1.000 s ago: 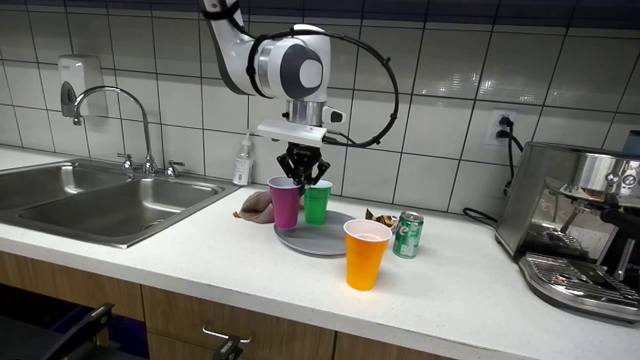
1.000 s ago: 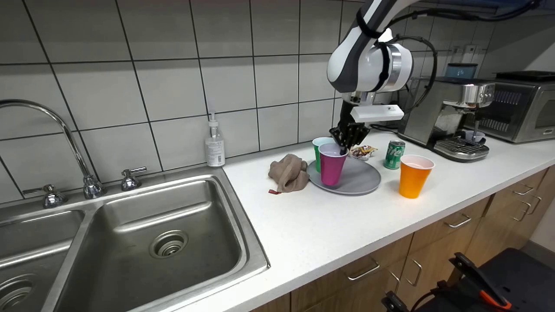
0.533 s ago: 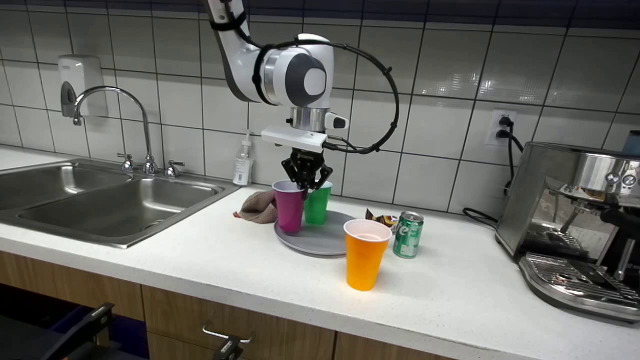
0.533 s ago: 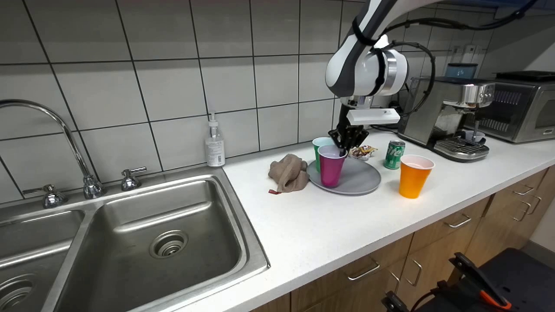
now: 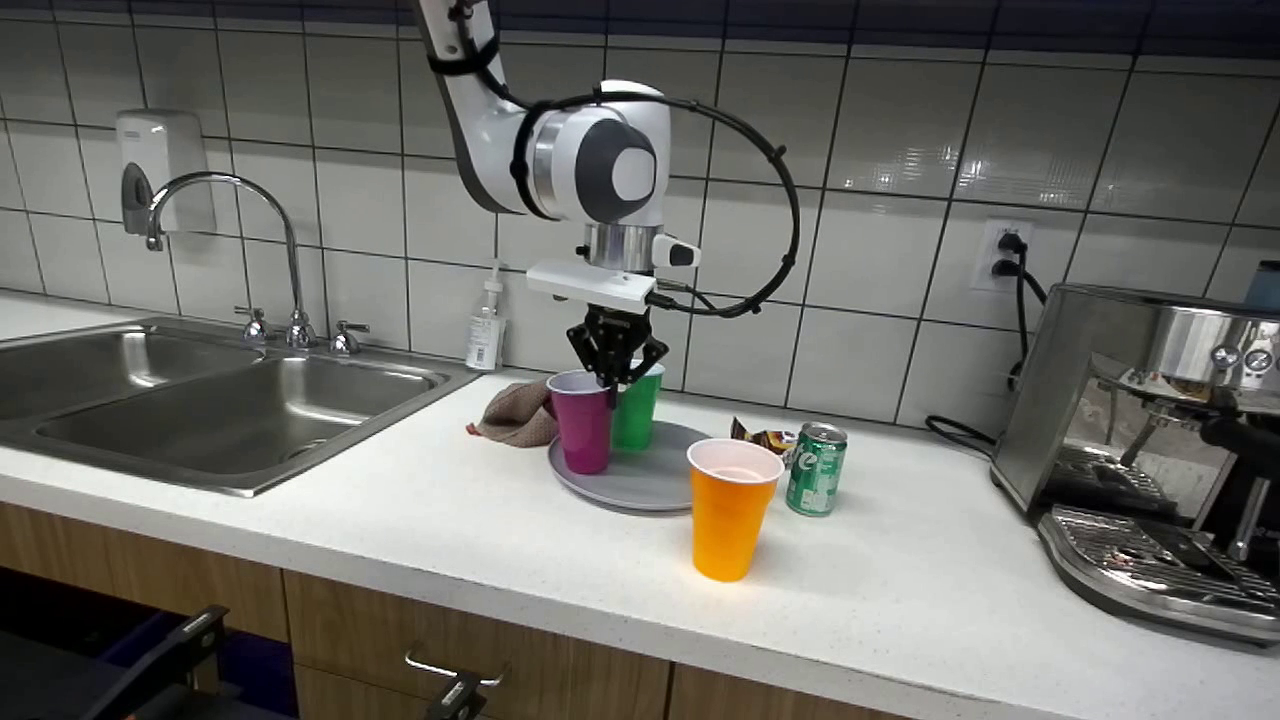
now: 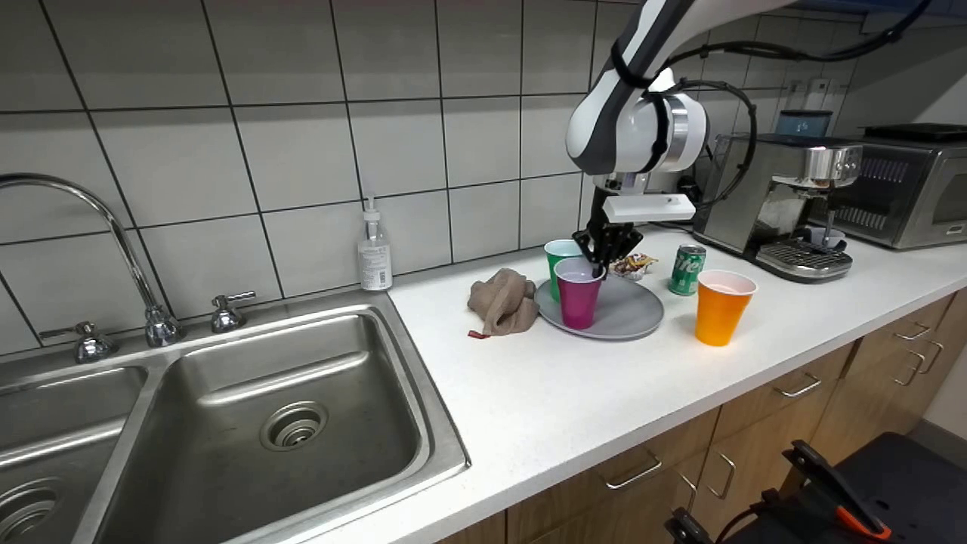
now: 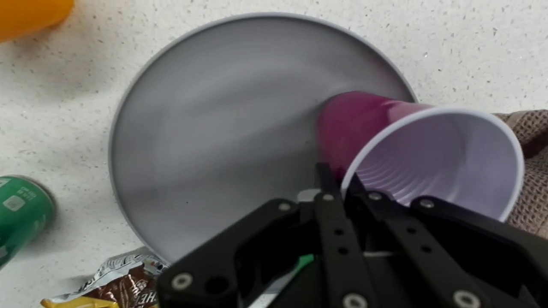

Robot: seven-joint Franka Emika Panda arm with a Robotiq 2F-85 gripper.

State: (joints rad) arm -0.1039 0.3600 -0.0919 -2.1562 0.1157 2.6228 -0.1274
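In the wrist view, the black, bolted gripper point(image 7: 341, 182) was clenched on the thin wall of a magenta cup point(image 7: 411, 145), one finger inside the rim and one outside. The cup was glossy outside and pale lavender inside, with fine curved ridges and a smooth, rolled rim. Its base lay over a gray plate point(image 7: 205, 141), round, matte and low-edged; whether the two touched could not be told. A waffle-textured brown cloth point(image 7: 528, 192) showed past the rim. An orange cup point(image 7: 30, 17), a cylindrical green can point(image 7: 21, 218) and a crinkled foil wrapper point(image 7: 124, 284) lay about the plate on the speckled white countertop point(image 7: 64, 149).

In an exterior view, the magenta cup tilted slightly beneath the smooth white arm point(image 5: 580, 150), in front of a green cup point(image 5: 636, 415) standing on the plate. A stainless sink point(image 5: 230, 420), a curved chrome faucet point(image 5: 293, 270) and a boxy metal coffee machine point(image 5: 1110, 400) stood before a glazed, tiled wall point(image 5: 870, 260).

In an exterior view, the tapering magenta cup partly hid the green cup, the gripper at its rim. The cloth lay in soft folds beside the plate. A clear bottle point(image 6: 375, 261) stood behind the sink, and wood-grained drawers point(image 6: 627, 446) carried slim metal handles.
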